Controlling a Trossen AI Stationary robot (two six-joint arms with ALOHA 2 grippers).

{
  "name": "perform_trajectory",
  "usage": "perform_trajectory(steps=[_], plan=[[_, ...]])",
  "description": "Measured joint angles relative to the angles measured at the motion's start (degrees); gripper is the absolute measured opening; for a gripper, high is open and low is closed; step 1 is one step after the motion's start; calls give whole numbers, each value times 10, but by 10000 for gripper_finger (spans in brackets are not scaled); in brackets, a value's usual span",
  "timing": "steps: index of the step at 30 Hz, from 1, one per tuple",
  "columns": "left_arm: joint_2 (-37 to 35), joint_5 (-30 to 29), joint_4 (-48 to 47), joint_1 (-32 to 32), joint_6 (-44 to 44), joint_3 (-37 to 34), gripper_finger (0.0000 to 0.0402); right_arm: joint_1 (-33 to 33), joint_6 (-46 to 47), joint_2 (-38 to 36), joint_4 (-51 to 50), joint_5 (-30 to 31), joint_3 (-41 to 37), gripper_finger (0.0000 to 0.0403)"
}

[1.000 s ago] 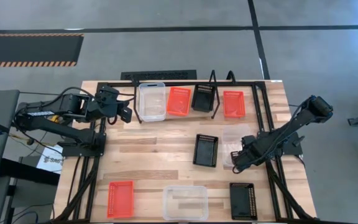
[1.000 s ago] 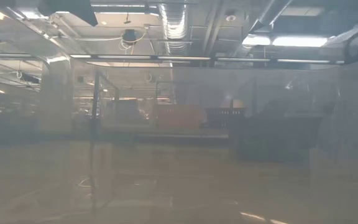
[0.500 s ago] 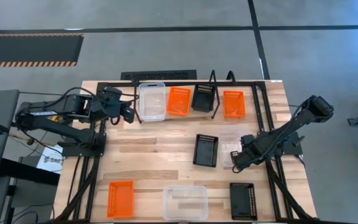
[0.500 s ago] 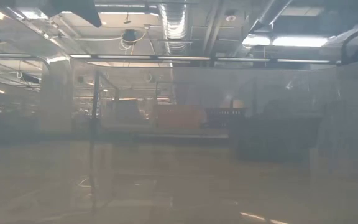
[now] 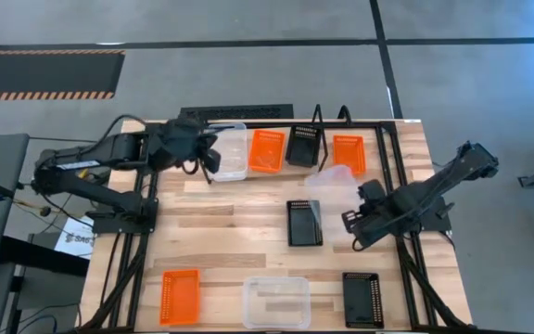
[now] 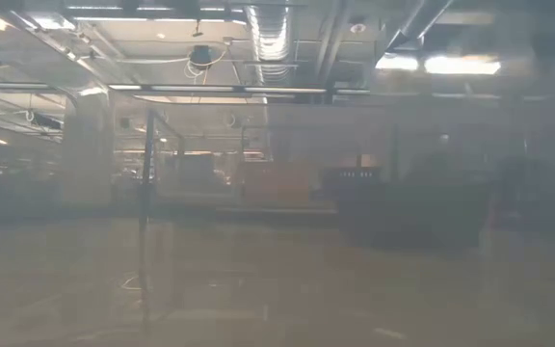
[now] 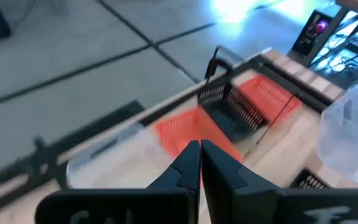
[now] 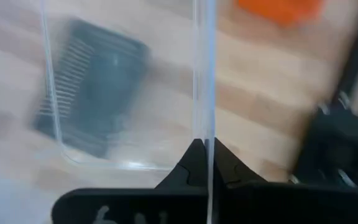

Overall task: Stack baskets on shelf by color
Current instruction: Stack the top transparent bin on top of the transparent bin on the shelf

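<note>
My right gripper [image 5: 353, 221] is shut on a clear basket [image 5: 332, 186] and holds it above the table's right middle, beside a black basket [image 5: 304, 223]. The same clear basket shows in the right wrist view [image 8: 123, 93]. The shelf [image 5: 378, 139] at the far edge carries a clear basket [image 5: 235, 153], an orange one [image 5: 267, 150], a black one [image 5: 301, 146] and another orange one [image 5: 348, 154]. My left gripper [image 5: 209, 160] is shut and hovers at the shelf's left end beside that clear basket. Its shut fingertips show in the left wrist view [image 7: 199, 152]. My right gripper pinches one thin side wall [image 8: 207, 134] of the clear basket, one finger inside the basket and one outside. The fingers come from above, slanting down. The basket is lifted clear of the table and tilted, reaching from the fingers toward the shelf.
Along the near edge lie an orange basket [image 5: 179, 295], a clear basket [image 5: 276, 301] and a black basket [image 5: 362, 299]. Black wire uprights [image 5: 320, 130] rise from the shelf between the black and right orange baskets. Bare wood lies at the table's left middle.
My right gripper has shut on the clear basket's wall and risen, lifting it off the table; the basket now hangs tilted, shifted toward the shelf. My left gripper, still shut, has moved toward the table's right and a little up, reaching the clear basket on the shelf.
</note>
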Motion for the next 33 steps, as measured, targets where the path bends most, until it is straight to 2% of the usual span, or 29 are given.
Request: perform_trajectory(steps=[3,6,11,13,15,16,17,20,22,24,29,33], plan=[[48,24,-4,18,57,77,0,-9,-44,5,-9,37,44,1],[113,56,-28,32,120,180,0,-24,-86,14,3,49,63,1],[249,89,-151,53,179,391,0,-56,-161,24,32,50,64,1],[308,118,-215,65,191,482,0,-68,-190,26,50,50,63,1],[366,171,-264,77,207,564,0,-80,-222,32,69,51,64,1],[379,207,-255,83,219,562,0,-85,-236,34,79,50,63,1],[375,253,-221,87,235,531,0,-89,-253,34,90,50,63,1],[378,407,-209,107,248,499,0,-98,-300,33,128,51,63,0],[381,465,-223,120,224,498,0,-101,-327,33,145,50,63,0],[389,468,-230,124,216,500,0,-102,-343,33,153,51,64,0],[386,426,-239,119,215,502,0,-106,-353,33,157,56,64,0],[387,395,-257,111,215,502,0,-136,-381,37,176,65,64,0]])
